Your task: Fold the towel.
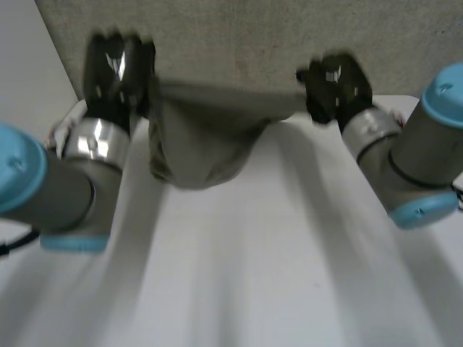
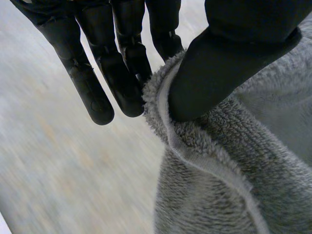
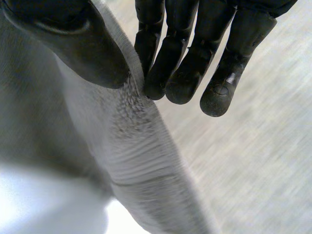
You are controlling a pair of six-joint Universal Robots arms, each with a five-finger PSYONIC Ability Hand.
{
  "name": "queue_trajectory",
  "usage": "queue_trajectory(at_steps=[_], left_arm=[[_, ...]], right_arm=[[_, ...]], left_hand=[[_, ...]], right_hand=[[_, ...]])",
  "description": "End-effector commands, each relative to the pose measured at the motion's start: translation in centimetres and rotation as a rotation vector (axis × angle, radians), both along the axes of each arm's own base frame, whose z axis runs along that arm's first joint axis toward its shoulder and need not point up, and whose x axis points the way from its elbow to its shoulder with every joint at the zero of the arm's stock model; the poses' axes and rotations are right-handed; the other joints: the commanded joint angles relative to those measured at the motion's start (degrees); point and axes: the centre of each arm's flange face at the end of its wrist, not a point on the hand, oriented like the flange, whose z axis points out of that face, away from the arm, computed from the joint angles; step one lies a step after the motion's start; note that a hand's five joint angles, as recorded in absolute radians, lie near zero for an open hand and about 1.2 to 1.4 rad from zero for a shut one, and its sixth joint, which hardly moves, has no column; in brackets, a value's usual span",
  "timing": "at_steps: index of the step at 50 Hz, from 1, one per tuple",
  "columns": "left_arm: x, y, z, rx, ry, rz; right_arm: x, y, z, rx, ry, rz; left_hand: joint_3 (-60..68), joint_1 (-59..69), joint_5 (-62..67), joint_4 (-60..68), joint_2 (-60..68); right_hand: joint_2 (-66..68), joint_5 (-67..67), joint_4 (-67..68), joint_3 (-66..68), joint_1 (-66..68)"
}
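The white table (image 1: 275, 275) stretches away from the near edge. Toward its far edge the grey terry towel (image 1: 206, 144) hangs in a sagging bunch between the two arms. The left hand (image 1: 119, 69) pinches the towel's hemmed edge between thumb and fingers. The right hand (image 1: 336, 87) clamps the other end the same way. Beyond them lies a speckled grey wall (image 1: 239, 36).

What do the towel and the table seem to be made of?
The towel looks like grey terry or fleece-like cloth, judging by its fuzzy pile and flat stitched hem. The table has a smooth white top with a soft sheen, perhaps laminate; the exact material is unclear.
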Motion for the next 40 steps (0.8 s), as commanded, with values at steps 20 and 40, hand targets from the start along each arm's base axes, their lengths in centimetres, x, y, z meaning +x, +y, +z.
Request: queue_trajectory(at_steps=[20, 40], left_arm=[[2.1, 4.7, -11.2, 0.327, -0.241, -0.042], [3.5, 3.7, -11.6, 0.348, -0.236, 0.008]], right_arm=[[-5.9, 4.8, -11.2, 0.339, 0.255, -0.014], [-6.4, 3.2, -12.1, 0.435, 0.046, -0.064]], left_hand=[[10.26, 13.90, 11.07, 10.18, 10.32], [10.26, 13.90, 11.07, 10.18, 10.32]], right_hand=[[3.01, 3.19, 3.55, 3.39, 1.96], [-43.02, -42.84, -42.48, -42.64, -44.07]])
